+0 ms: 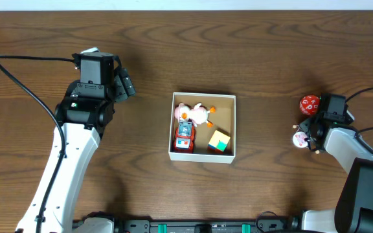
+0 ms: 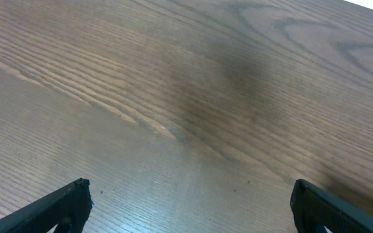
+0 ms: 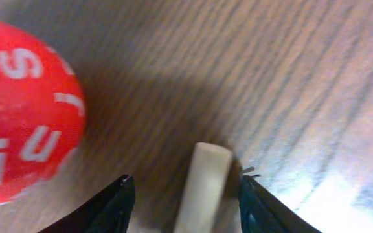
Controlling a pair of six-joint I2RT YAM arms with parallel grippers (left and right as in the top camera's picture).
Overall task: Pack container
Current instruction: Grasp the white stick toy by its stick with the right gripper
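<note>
The container (image 1: 222, 109) sits mid-table (image 1: 271, 58) on dark grained wood, holding a pink plush (image 1: 196, 113), a red toy car (image 1: 184, 137) and a coloured cube (image 1: 219, 141). The left hand (image 2: 190, 204) hangs wide open over bare wood. The right hand (image 3: 185, 188), fingers parted, straddles a pale peg (image 3: 204, 171) beside a red lettered ball (image 3: 18, 110).

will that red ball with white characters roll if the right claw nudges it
Likely yes: the red ball looks rounded, so a nudge on the wood table probably sends it rolling. Its smooth-looking surface may be slippery to grip.
</note>
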